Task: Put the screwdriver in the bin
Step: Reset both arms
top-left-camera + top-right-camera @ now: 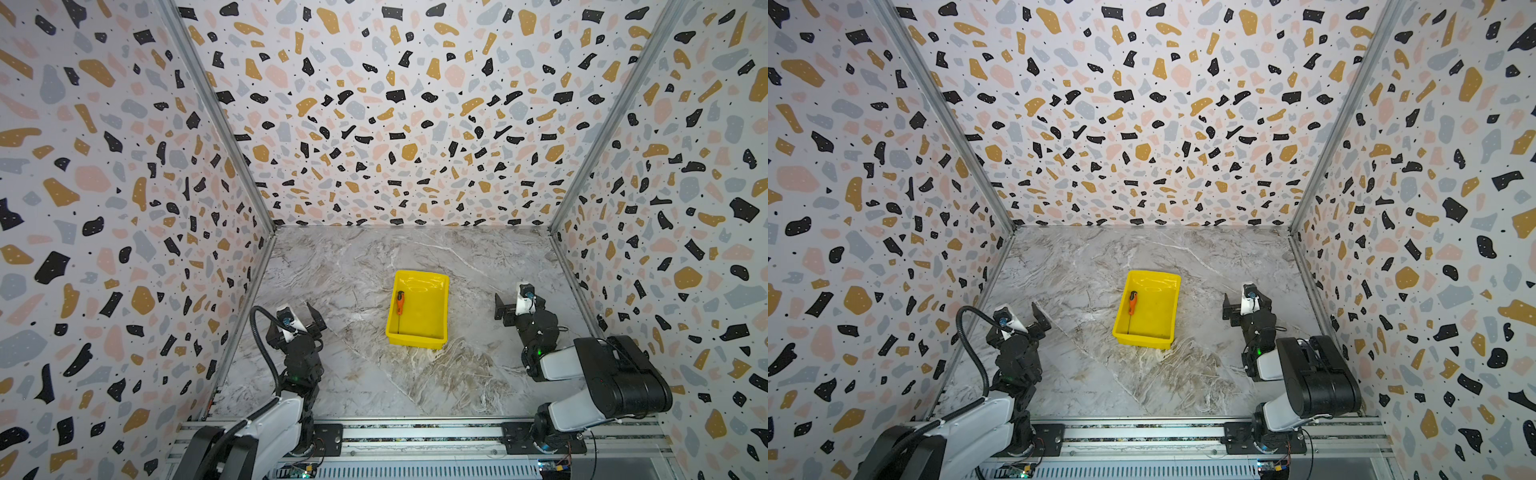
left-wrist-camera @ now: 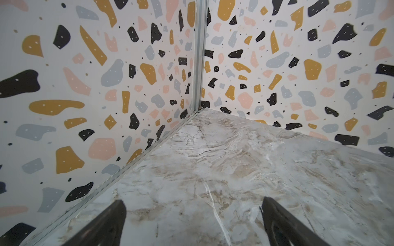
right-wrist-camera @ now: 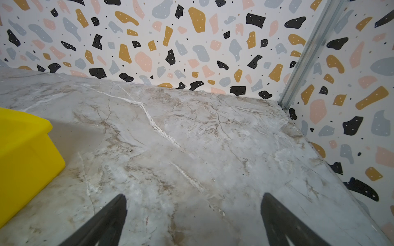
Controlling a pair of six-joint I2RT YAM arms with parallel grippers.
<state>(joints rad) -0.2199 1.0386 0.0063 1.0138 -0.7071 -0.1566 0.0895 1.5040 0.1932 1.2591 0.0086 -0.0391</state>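
The yellow bin (image 1: 417,341) (image 1: 1143,340) sits mid-table in both top views. Inside it, along its left wall, lies the screwdriver (image 1: 400,303) (image 1: 1132,302), orange handle toward the back and thin shaft pointing to the front. My left gripper (image 1: 301,318) (image 2: 193,204) hovers left of the bin, open, with only bare marble between its fingers. Right of the bin is my right gripper (image 1: 517,302) (image 3: 193,198), open and empty too. A corner of the bin (image 3: 25,149) shows in the right wrist view.
Terrazzo-patterned walls (image 1: 124,208) enclose the marble table (image 1: 374,374) on three sides, with metal corner posts (image 2: 199,55) at the back. A rail (image 1: 415,432) carrying both arm bases runs along the front edge.
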